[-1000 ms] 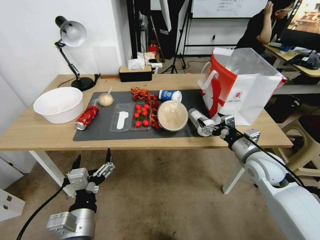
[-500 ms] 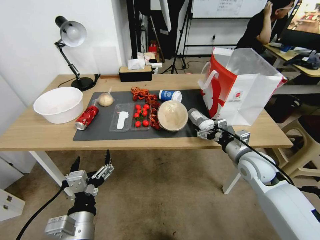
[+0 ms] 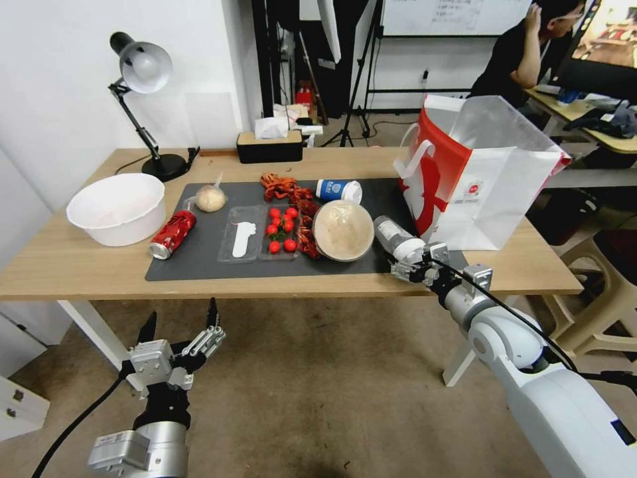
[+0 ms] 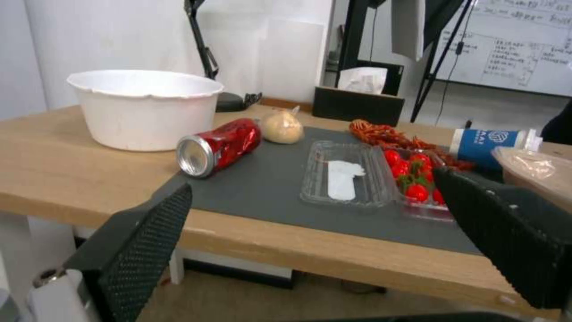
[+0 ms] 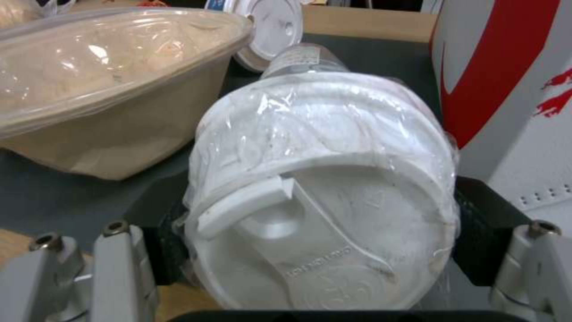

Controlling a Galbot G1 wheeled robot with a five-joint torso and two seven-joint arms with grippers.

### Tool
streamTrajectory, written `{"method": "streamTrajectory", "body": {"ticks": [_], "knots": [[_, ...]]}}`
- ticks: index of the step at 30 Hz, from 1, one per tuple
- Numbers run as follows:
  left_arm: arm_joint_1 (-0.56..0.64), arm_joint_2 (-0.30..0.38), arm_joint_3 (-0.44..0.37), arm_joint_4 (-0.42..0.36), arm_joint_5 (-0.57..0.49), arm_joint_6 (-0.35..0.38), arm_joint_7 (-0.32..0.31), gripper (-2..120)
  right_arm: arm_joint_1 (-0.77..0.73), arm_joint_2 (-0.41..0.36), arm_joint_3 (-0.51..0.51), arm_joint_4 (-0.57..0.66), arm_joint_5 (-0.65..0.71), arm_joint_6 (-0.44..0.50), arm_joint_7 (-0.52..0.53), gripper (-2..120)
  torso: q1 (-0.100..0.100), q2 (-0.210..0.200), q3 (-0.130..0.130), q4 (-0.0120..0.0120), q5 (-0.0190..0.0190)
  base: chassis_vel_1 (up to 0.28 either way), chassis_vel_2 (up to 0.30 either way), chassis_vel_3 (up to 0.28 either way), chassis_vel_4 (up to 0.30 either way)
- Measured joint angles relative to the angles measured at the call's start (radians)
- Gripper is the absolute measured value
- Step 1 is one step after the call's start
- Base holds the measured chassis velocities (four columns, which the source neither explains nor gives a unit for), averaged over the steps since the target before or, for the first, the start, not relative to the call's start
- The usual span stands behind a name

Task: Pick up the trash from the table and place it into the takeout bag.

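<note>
right tool [image 3: 406, 265] clamped on clear plastic white-lidded cup [image 3: 398, 239] | left tool [image 3: 179, 322] spread, in front of bench | white-red takeout bag [image 3: 491, 192] unfilled, other litter unpicked

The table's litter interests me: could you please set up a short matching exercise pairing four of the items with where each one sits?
Items:
1. crushed red can
2. clear cup with white lid
3. blue-white paper cup
4. bagged bun

Places:
A. lying on the mat behind the tan lidded bowl
B. between the right gripper's pads, beside the takeout bag
C. at the mat's left edge, by the white round bowl
D. near the mat's far left corner

Pairs: 1-C, 2-B, 3-A, 4-D
</note>
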Motion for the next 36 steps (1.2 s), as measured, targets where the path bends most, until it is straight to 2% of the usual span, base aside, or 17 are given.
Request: {"method": "streamTrajectory", "body": {"ticks": [15, 24, 28, 31, 36], "knots": [[0.005, -0.002, 0.007, 0.001, -0.008, -0.010, -0.011, 100, -0.025, -0.002, 0.014, 0.025, 0.003, 0.009, 0.003, 76, 0.000, 0.000, 0.000, 0.0001, 0.0003, 0.000, 0.000, 0.000, 0.000], [0.014, -0.002, 0.005, -0.009, -0.001, -0.020, -0.014, 100, -0.186, -0.093, 0.114, 0.252, -0.008, 0.054, -0.003, 76, 0.000, 0.000, 0.000, -0.0003, 0.0001, 0.000, 0.000, 0.000, 0.000], [0.020, -0.002, 0.005, -0.013, 0.000, -0.028, -0.014, 100, -0.229, -0.102, 0.134, 0.336, -0.036, 0.094, 0.012, 76, 0.000, 0.000, 0.000, -0.0001, 0.0001, 0.000, 0.000, 0.000, 0.000], [0.022, 0.001, 0.005, -0.018, -0.001, -0.029, -0.015, 100, -0.230, -0.102, 0.136, 0.372, -0.037, 0.107, 0.027, 76, 0.000, 0.000, 0.000, 0.0000, 0.0002, 0.000, 0.000, 0.000, 0.000], [0.031, 0.011, -0.001, -0.041, -0.026, -0.003, -0.014, 100, -0.152, -0.148, 0.130, 0.437, 0.032, 0.075, 0.073, 76, 0.000, 0.000, 0.000, -0.0001, 0.0001, 0.000, 0.000, 0.000, 0.000]]}}
